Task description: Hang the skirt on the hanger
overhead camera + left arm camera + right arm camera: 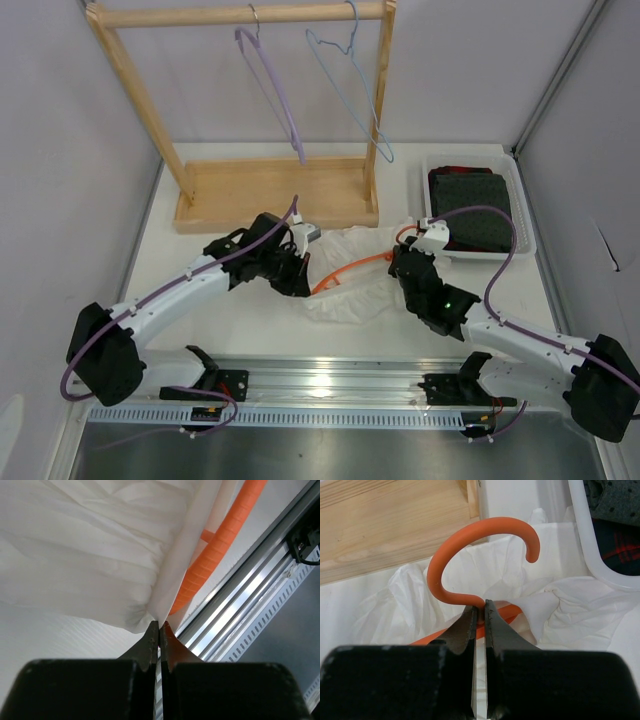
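Observation:
The white skirt point(352, 290) lies crumpled on the table between the two arms, with the orange hanger point(345, 272) running through it. My left gripper point(159, 624) is shut on an edge of the skirt point(90, 555), and an orange hanger arm point(220, 545) passes just beyond the pinched cloth. My right gripper point(479, 606) is shut on the hanger's neck, right under the curved hook point(470, 545), with skirt fabric point(560, 605) bunched around it. In the top view the left gripper point(297, 283) sits at the skirt's left side and the right gripper point(403, 262) at its right.
A wooden rack point(270, 190) stands at the back with a lilac hanger point(275, 85) and a pale blue wire hanger point(352, 80) on its rail. A white tray point(528, 240) of dark folded cloth sits at the right. A metal rail point(340, 385) runs along the near edge.

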`<state>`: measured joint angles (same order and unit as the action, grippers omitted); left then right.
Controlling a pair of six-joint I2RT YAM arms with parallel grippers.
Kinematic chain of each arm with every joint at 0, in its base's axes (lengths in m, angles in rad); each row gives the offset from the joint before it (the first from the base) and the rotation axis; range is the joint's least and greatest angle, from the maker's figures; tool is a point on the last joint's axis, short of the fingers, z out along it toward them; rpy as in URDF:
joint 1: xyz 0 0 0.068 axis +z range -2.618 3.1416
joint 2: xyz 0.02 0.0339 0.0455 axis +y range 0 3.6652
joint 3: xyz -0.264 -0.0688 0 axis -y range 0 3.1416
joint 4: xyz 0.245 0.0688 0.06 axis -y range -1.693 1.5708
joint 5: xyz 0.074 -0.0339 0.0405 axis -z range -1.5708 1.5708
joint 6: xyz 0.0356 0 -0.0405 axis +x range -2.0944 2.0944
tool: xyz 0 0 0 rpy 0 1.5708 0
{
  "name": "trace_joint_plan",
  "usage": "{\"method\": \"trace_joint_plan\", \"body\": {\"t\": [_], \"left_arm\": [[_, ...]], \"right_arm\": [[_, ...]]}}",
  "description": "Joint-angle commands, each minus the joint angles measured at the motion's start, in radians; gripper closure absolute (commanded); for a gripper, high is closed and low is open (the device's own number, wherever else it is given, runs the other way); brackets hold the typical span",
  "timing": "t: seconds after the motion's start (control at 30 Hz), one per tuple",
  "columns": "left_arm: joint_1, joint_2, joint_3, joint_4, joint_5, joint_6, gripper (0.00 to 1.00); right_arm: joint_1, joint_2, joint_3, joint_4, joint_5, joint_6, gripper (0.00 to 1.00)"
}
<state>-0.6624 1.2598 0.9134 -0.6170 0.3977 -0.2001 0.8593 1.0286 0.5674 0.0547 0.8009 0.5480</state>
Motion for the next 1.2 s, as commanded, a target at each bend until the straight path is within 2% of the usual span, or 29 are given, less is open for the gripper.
{"method": "trace_joint_plan", "body": {"t": [0.0, 0.13, 0.3, 0.53, 0.7, 1.17], "left_arm": [[0.014, -0.043, 0.036, -0.168, -0.025, 0.039, 1.00], [0.015, -0.040, 0.035, -0.173, -0.023, 0.041, 1.00], [0.015, -0.048, 0.115, -0.167, -0.037, 0.013, 1.00], [0.012, -0.016, 0.277, -0.178, -0.045, -0.009, 1.00], [0.001, 0.010, 0.308, -0.164, -0.033, -0.013, 1.00], [-0.063, 0.084, 0.429, -0.131, -0.026, -0.033, 1.00]], "right_arm": [[-0.065, 0.019, -0.001, -0.098, 0.198, 0.012, 1.00], [-0.072, 0.014, 0.008, -0.095, 0.173, 0.010, 1.00], [-0.037, 0.018, 0.002, -0.078, 0.215, -0.040, 1.00], [0.066, 0.013, 0.005, -0.067, 0.310, -0.099, 1.00], [0.158, 0.042, 0.049, -0.038, 0.365, -0.122, 1.00], [0.259, 0.157, 0.224, -0.052, 0.322, -0.112, 1.00]]}}
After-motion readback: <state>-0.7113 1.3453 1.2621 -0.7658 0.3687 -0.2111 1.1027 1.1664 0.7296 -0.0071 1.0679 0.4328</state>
